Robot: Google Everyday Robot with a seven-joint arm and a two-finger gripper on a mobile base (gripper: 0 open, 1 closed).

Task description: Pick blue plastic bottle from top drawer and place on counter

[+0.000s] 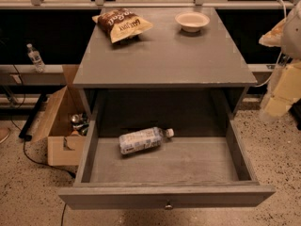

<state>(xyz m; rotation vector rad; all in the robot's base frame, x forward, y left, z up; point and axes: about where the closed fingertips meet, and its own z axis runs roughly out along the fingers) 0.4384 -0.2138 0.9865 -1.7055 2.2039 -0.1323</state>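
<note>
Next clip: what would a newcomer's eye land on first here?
The blue plastic bottle lies on its side in the open top drawer, left of centre. On the counter sit a chip bag at back left and a bowl at back right. The gripper hangs at the right edge, outside the drawer.

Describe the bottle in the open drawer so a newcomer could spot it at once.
The grey counter holds a chip bag and a bowl; below it, the top drawer stands open. On its floor, left of centre, the blue plastic bottle lies on its side, white cap pointing right. It is the drawer's only item, unlike the upright bottle far left; the tool hangs at the right edge.
</note>
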